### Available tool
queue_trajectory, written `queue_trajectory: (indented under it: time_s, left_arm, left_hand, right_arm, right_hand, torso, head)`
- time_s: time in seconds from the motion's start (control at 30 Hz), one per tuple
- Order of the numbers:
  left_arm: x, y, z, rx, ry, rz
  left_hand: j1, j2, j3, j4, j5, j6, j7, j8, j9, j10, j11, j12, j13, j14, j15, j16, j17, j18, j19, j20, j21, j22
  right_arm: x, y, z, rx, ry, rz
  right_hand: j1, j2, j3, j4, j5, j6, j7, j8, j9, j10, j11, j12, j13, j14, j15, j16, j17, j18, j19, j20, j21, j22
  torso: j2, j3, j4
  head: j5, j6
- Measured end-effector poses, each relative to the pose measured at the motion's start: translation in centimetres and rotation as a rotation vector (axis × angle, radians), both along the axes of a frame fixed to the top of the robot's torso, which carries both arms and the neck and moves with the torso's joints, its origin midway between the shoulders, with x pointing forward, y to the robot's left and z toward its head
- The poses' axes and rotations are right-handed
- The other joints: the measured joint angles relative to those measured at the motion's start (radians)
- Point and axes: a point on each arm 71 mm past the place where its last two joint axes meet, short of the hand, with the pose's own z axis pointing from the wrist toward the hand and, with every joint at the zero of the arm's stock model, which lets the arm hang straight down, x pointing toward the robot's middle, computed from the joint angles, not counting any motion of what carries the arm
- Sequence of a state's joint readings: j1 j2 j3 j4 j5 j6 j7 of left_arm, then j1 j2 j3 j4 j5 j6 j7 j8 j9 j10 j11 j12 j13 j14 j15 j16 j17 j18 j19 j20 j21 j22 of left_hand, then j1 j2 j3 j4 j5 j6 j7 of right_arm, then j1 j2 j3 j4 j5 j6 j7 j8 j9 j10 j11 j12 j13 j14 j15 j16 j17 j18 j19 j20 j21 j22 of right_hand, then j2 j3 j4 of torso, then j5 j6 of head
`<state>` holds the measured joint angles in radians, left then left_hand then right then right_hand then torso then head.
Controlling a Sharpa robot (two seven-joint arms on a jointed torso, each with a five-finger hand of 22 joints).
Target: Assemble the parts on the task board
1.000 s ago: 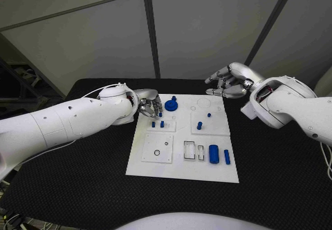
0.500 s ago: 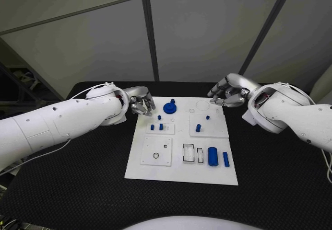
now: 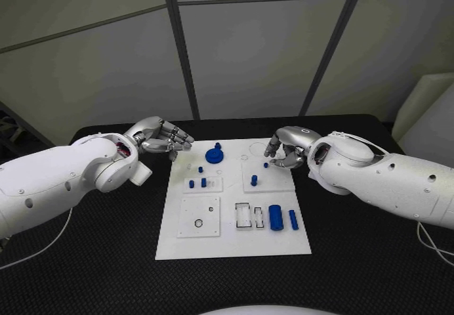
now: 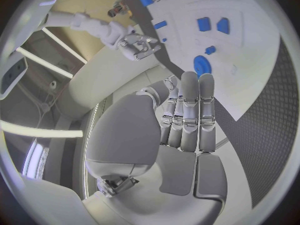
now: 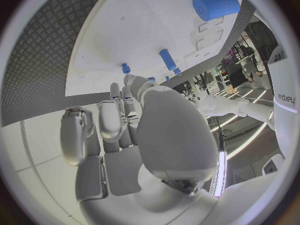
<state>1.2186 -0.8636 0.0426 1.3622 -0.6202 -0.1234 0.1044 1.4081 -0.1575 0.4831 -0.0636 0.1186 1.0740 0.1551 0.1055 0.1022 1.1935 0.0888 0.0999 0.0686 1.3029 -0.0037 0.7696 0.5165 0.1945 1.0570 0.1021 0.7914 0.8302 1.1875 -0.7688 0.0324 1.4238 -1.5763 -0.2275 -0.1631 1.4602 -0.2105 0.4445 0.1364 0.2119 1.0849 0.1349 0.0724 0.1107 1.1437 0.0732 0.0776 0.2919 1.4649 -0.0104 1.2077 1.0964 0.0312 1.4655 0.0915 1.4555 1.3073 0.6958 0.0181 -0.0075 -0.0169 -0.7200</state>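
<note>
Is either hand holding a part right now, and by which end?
Nothing is held: the left hand and right hand hover at the task board's far corners, fingers empty.

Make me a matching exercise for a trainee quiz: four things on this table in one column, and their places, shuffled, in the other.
1. left hand
2. right hand
3. round blue part
4. thick blue cylinder

A. lying near the task board's near right corner
B. over the board's far right edge
C. on the board's far end
D. beside the board's far left corner

Pairs: 1-D, 2-B, 3-C, 4-A
</note>
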Motion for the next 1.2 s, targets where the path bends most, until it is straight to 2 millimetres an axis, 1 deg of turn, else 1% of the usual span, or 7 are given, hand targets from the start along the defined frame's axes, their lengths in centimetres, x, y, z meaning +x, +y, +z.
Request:
queue_trajectory:
  time_s: [0.17, 0.47, 0.8, 0.87, 0.93, 1.03, 1.2]
  left_arm:
    - [-0.7, -0.2, 0.3, -0.234, 0.046, -0.004]
    - [-1.3, -0.5, 0.7, -0.437, 0.084, -0.008]
    - [-1.4, -0.4, 0.9, -0.496, 0.091, -0.006]
    - [-1.4, -0.4, 0.9, -0.501, 0.092, -0.006]
    - [-1.4, -0.4, 0.9, -0.506, 0.093, -0.005]
    - [-1.3, -0.4, 0.9, -0.51, 0.095, -0.005]
    - [-1.4, -0.4, 0.9, -0.515, 0.098, -0.006]
  left_hand:
    - [-0.007, 0.007, -0.007, -0.007, 0.0, 0.007, 0.0, 0.0, 0.0, 0.003, -0.002, 0.0, 0.001, -0.004, 0.004, -0.032, -0.017, 0.0, -0.007, 0.0, -0.022, -0.011]
    - [-0.011, 0.011, -0.011, -0.011, 0.0, 0.007, 0.0, 0.0, 0.0, 0.004, -0.003, 0.0, 0.002, -0.009, 0.002, -0.041, -0.025, 0.0, -0.014, 0.0, -0.026, -0.015]
    - [-0.011, 0.011, -0.014, -0.014, 0.0, 0.007, 0.0, 0.0, 0.0, 0.004, -0.003, 0.0, 0.003, -0.009, 0.002, -0.049, -0.027, 0.0, -0.014, 0.0, -0.03, -0.016]
    - [-0.011, 0.011, -0.014, -0.014, 0.0, 0.007, 0.0, 0.0, 0.0, 0.004, -0.003, 0.0, 0.003, -0.009, 0.002, -0.049, -0.028, 0.0, -0.014, 0.0, -0.03, -0.017]
    - [-0.011, 0.011, -0.014, -0.014, 0.0, 0.007, 0.0, 0.0, 0.0, 0.004, -0.003, 0.0, 0.003, -0.009, 0.002, -0.049, -0.027, 0.0, -0.014, 0.0, -0.034, -0.017]
    - [-0.011, 0.011, -0.014, -0.014, 0.0, 0.007, 0.0, 0.0, 0.0, 0.004, -0.003, 0.0, 0.003, -0.009, 0.002, -0.049, -0.028, 0.0, -0.014, 0.0, -0.034, -0.017]
    - [-0.011, 0.01, -0.017, -0.017, 0.0, 0.007, 0.0, 0.0, 0.0, 0.004, -0.003, 0.0, 0.003, -0.009, 0.002, -0.053, -0.029, 0.0, -0.018, 0.004, -0.034, -0.018]
  right_arm:
    - [0.0, 0.3, -0.5, -0.043, -0.015, 0.008]
    - [-0.2, 0.9, -0.9, -0.083, -0.011, 0.021]
    - [-0.2, 1.5, -1.1, -0.099, -0.009, 0.033]
    - [-0.3, 1.5, -1.1, -0.102, -0.007, 0.035]
    - [-0.2, 1.6, -1.1, -0.105, -0.004, 0.036]
    - [-0.2, 1.7, -1.2, -0.11, -0.001, 0.038]
    - [-0.2, 1.9, -1.3, -0.121, 0.003, 0.039]
  right_hand:
    - [-0.008, -0.008, 0.003, -0.003, 0.0, -0.004, 0.004, -0.007, -0.004, -0.002, 0.002, -0.009, -0.022, 0.004, 0.004, -0.011, -0.022, 0.0, 0.0, 0.007, 0.004, 0.0]
    - [-0.01, -0.01, 0.006, -0.006, -0.003, -0.004, 0.004, -0.007, -0.005, -0.006, 0.006, -0.013, -0.04, 0.0, 0.007, -0.011, -0.022, 0.0, 0.0, 0.007, 0.008, 0.0]
    - [-0.01, -0.01, 0.014, -0.014, -0.003, 0.002, 0.007, -0.007, -0.005, 0.004, 0.01, -0.013, -0.057, 0.0, 0.007, -0.011, -0.023, 0.0, 0.0, 0.007, 0.013, 0.0]
    - [-0.011, -0.008, 0.018, -0.018, -0.003, 0.015, 0.001, 0.0, -0.002, 0.022, 0.003, -0.013, -0.063, 0.0, 0.007, -0.005, -0.021, 0.0, 0.0, 0.007, 0.017, 0.0]
    - [-0.01, 0.004, 0.021, -0.021, -0.003, 0.02, -0.001, 0.0, 0.0, 0.031, 0.001, -0.013, -0.067, 0.0, 0.007, -0.005, -0.02, 0.0, 0.0, 0.007, 0.02, 0.0]
    - [-0.008, 0.005, 0.022, -0.031, -0.003, 0.026, -0.005, 0.0, 0.001, 0.041, -0.001, -0.013, -0.074, 0.0, 0.007, 0.001, -0.018, 0.0, 0.0, 0.007, 0.024, 0.0]
    - [0.003, 0.025, 0.036, -0.053, 0.001, 0.047, -0.01, 0.008, 0.007, 0.064, -0.01, -0.013, -0.085, 0.004, 0.003, 0.001, -0.02, 0.0, 0.0, 0.007, 0.027, 0.0]
  torso:
    - [0.001, -0.0005, 0.0003]
    - [0.001, -0.0003, 0.0003]
    - [0.001, -0.0003, -0.0005]
    - [0.0, -0.0003, -0.0006]
    - [0.0, -0.0003, -0.0006]
    - [0.0, -0.0003, -0.0006]
    - [0.0, -0.0002, -0.0006]
  head:
    - [-0.008, 0.002]
    - [-0.002, -0.004]
    - [0.0, -0.009]
    - [0.001, -0.01]
    - [0.001, -0.01]
    - [0.002, -0.01]
    - [0.002, -0.01]
